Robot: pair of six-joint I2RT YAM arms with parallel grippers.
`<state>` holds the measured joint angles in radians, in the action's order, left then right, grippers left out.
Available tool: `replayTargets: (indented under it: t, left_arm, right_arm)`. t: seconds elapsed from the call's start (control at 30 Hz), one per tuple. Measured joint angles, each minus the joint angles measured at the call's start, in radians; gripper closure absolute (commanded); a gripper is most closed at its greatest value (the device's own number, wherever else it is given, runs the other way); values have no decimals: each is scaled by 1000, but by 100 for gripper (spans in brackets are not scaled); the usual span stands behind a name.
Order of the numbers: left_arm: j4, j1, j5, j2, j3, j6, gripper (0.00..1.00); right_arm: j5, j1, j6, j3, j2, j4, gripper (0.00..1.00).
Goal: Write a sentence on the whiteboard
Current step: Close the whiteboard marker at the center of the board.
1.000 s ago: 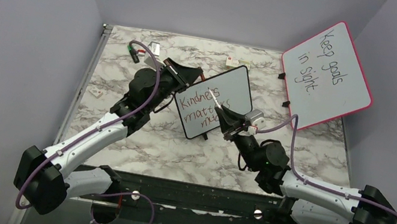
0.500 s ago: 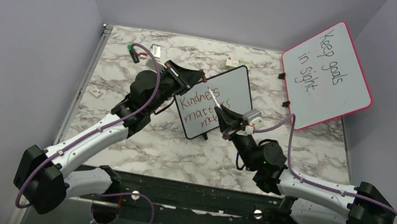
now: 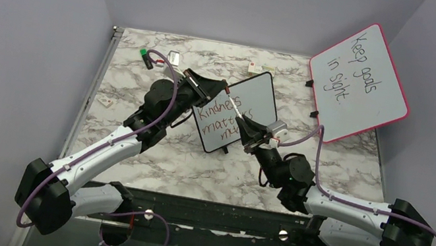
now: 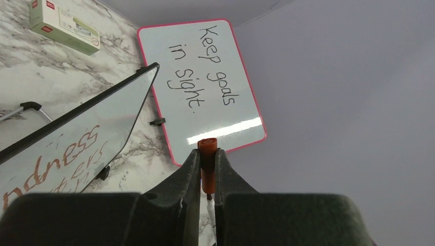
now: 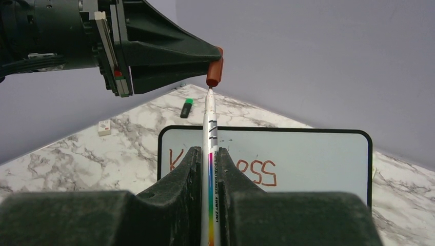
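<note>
Left gripper (image 4: 207, 154): fingers pinched on 1 red-brown cap (image 4: 208, 146), with the cap's end poking out past the tips. Right gripper (image 5: 209, 154): clamped on 1 white marker (image 5: 210, 123), barrel running out between the fingers, tip up at the cap's open end and touching it by the look of the right wrist view. Both meet above the whiteboard (image 3: 256, 96), which stands tilted back mid-table (image 3: 195, 166) on its small feet. The sentence (image 3: 219, 120) is on it in 3 red-brown lines. The right gripper and marker cover the ends of the lower lines from the top, and from the right wrist only "K" and "ss" show either side of the fingers. Boards: 2; the second is pink-framed (image 3: 363, 80), propped at the back right, reading "Keep goals in sight". Loose on the table: 1 green-capped marker (image 3: 146, 57) back left, and 2 small boxes (image 3: 255, 68), one along the back edge and one at the left edge, all well apart from the arms.
</note>
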<state>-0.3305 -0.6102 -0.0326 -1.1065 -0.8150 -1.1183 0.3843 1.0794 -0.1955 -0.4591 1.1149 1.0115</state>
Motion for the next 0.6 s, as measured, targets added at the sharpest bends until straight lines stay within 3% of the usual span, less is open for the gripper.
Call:
replayTargets:
  t: [0.6]
  left_arm:
    - [-12,-25,19,-6,0,-7,100]
  right_arm:
    - [27,1,-5,0,10,27,99]
